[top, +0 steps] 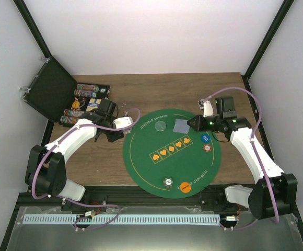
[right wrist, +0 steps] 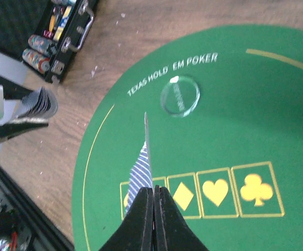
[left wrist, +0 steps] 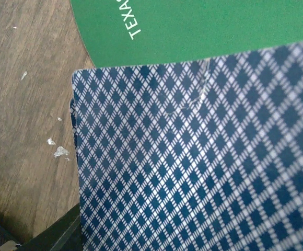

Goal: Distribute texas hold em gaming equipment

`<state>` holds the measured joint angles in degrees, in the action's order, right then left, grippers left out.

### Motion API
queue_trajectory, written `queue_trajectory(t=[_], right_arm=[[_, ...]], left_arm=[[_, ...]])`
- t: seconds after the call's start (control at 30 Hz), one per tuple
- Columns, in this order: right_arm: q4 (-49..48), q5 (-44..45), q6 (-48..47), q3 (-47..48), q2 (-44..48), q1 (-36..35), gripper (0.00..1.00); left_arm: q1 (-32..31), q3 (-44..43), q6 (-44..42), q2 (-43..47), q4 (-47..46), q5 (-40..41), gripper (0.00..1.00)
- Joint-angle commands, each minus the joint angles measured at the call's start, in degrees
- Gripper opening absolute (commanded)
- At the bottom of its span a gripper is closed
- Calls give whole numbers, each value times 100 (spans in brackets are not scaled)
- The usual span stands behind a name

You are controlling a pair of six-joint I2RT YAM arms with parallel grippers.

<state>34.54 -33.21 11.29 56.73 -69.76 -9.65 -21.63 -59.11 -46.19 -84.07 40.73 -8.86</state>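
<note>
One round green mat [top: 146, 170], diamond-backed cards [left wrist: 193, 172]

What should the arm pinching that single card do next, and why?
Probably the right gripper should lower and open, laying its playing card on the poker mat: the card is pinched on edge over the mat, while the left gripper holds the deck.

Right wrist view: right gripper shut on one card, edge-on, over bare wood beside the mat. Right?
One thing off: the right gripper is shut on one card, edge-on, but over the green mat, above its printed suit boxes, not bare wood. The right wrist view shows it.
</note>
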Motion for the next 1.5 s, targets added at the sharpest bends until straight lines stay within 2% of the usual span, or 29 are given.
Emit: queue_trajectory(t=[0.0,0.1,0.27,0.47,0.6,0.67,0.8,0.87,0.93,1.07,1.2,1.3,1.47], right_arm=[[365,-603,93,-298,254,81,1],[468,-445,344,-338,195,90,1],[27,214,894,-856,561,253,1],[-980,-180,1410,-1355,1065,2098,1],[-1167,174,1564,-1469,1066,2270,1],[-1180,176,943,-1429,945,2306,1],[-655,1049,-728,-522,503,2335,1],[-515,1162,-1395,-119,440,2328,1],[-466,1011,-2038,83,566,2327,1],[-34,142,-4015,40,1059,2330,1],[1370,293,-4975,426,769,2323,1],[1614,765,-5269,178,783,2203,1],[2362,215,-6272,-237,903,1661,1]], left_arm=[[43,9,110,136,-78,63,52],[45,-11,131,121,-65,54,52],[44,-13,146,134,-56,55,52],[45,-45,137,116,-44,33,52],[45,-56,137,158,-47,44,52],[47,-84,130,167,-32,11,52],[45,-152,78,124,-4,2,52],[52,-157,42,113,-12,1,52],[53,-153,27,115,-28,-18,52],[53,-163,6,105,-39,-28,52],[53,-171,-19,117,-30,-40,52],[53,-149,-30,128,-17,-45,52],[60,-153,-38,127,18,-28,52]])
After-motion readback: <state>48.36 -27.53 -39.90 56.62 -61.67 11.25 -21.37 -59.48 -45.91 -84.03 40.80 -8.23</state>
